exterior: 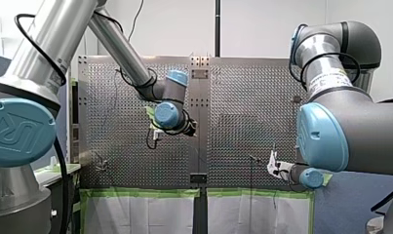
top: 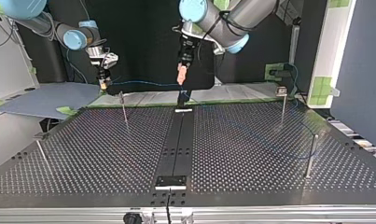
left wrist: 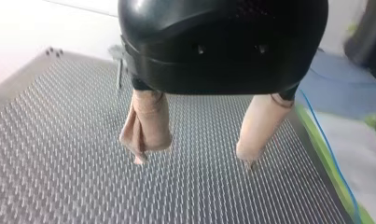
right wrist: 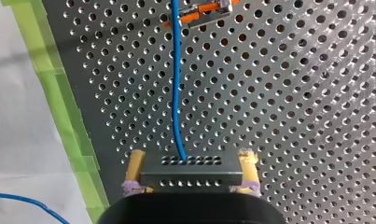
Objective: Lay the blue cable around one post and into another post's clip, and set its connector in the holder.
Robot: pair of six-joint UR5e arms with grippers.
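My right gripper point(right wrist: 191, 173) is shut on a grey perforated connector point(right wrist: 191, 168), its yellow-padded fingers point(right wrist: 135, 169) on either side of the block. The blue cable point(right wrist: 176, 88) runs straight ahead from the connector to an orange-and-metal clip point(right wrist: 199, 11) above the perforated table. In the top view, my right gripper point(top: 103, 84) hangs at the far left edge, and the blue cable point(top: 143, 84) stretches from it toward the middle. My left gripper point(left wrist: 195, 161) is open with beige pads and nothing between them, hovering over the table point(left wrist: 59, 177). It shows at the top view's centre back point(top: 181, 78).
Thin posts stand on the table: one at the far left point(top: 124, 109), one at the far right point(top: 282, 105), one at the right point(top: 310, 156), one at the left edge point(top: 41, 151). A black holder block point(top: 171, 182) sits on the centre strip near the front. Green tape point(right wrist: 59, 102) lines the table edge.
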